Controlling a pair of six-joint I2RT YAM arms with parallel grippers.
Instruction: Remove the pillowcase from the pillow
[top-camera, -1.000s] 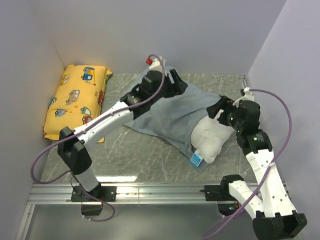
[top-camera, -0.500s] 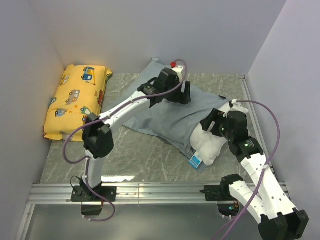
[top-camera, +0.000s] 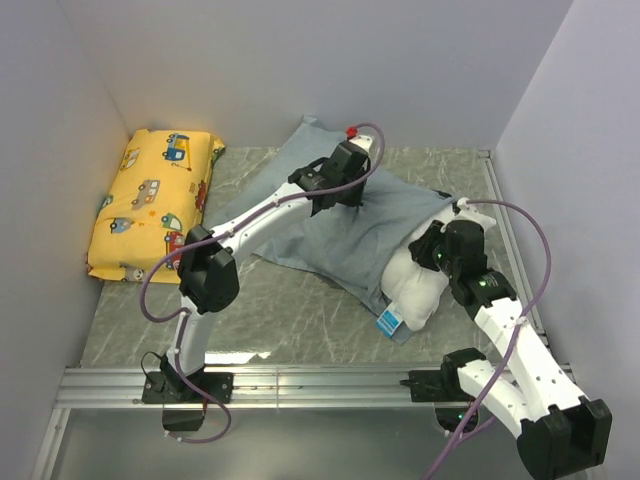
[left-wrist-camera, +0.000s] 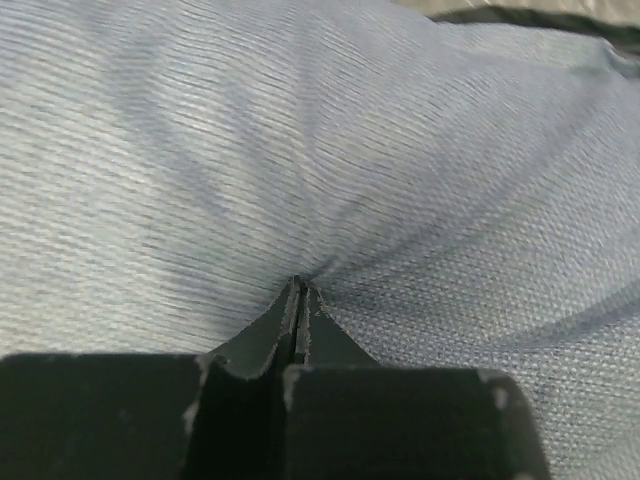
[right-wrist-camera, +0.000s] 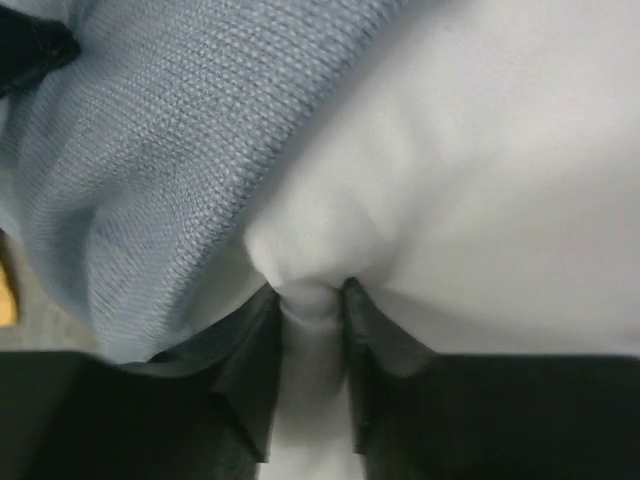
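Right of the yellow vehicle-print cushion (top-camera: 150, 205), the left gripper (left-wrist-camera: 300, 290) is pinching the soft blue-grey fabric pillowcase (top-camera: 330, 235). Farther right, the right gripper (right-wrist-camera: 312, 300) is clenching the plump white pillow (top-camera: 420, 290), which is only partly showing, so most of the stripping seemingly is waiting.

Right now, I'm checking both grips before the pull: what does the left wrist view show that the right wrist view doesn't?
Left wrist only: the left claw shut on a pinched fold of the pillowcase. Right wrist only: the right claw pinching a bulge of the white pillow. Both: blue-grey pillowcase fabric.
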